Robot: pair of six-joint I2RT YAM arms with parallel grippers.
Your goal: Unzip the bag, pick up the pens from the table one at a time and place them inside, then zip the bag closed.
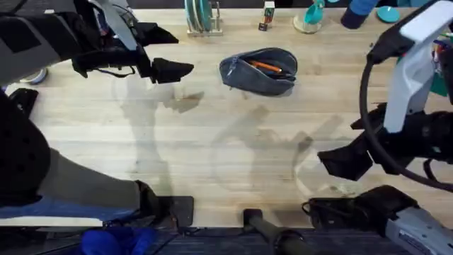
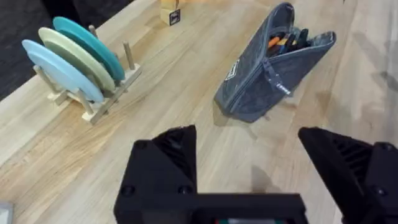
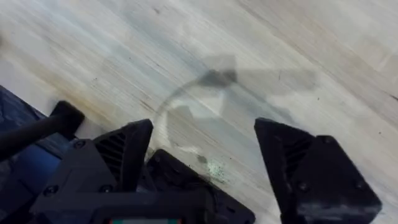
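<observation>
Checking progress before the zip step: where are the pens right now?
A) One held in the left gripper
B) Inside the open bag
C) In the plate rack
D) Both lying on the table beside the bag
B: the bag gapes open along its zipper, and the pens, orange and dark, show inside its mouth; the left gripper is open and holds nothing.

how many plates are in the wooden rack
3: a teal plate, a pale green plate and a light blue plate stand on edge side by side in the wooden rack; none looks hidden.
</observation>
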